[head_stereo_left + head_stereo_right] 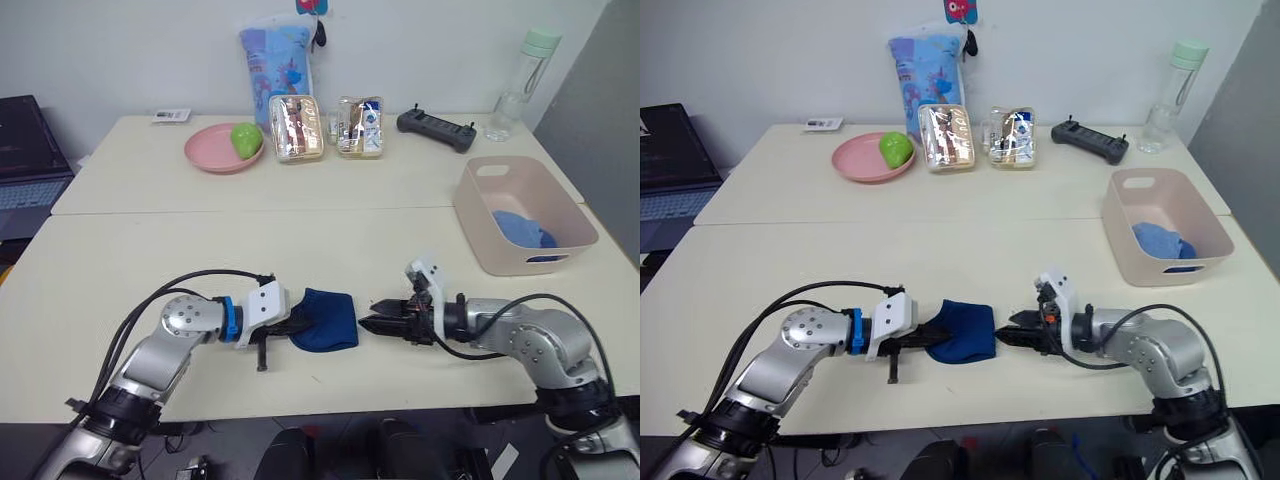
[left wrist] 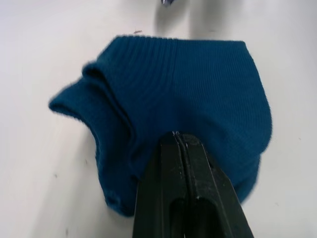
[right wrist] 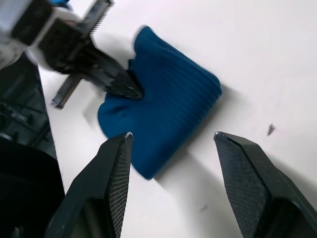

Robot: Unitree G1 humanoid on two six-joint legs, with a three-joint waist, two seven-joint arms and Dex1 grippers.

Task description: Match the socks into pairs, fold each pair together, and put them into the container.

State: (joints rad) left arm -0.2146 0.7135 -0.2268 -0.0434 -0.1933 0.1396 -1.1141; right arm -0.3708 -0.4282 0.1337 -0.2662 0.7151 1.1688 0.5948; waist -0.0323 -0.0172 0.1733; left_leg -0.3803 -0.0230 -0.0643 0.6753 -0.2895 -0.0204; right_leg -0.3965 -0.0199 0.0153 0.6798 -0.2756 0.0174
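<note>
A: While the folded dark blue sock pair (image 1: 325, 320) lies on the table's (image 1: 150, 260) near edge, what grips it?
B: L gripper (image 1: 296, 322), fingers pinched tight on its left side. R gripper (image 3: 173, 148) just right, half open, empty. Container (image 1: 522, 212) far right w/ lighter blue socks (image 1: 524, 231) inside.

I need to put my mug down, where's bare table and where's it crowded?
Bare: the near table left of the left gripper, and the middle strip between plate and folded sock. Crowded: the far edge by the snack boxes, and around the container.
</note>
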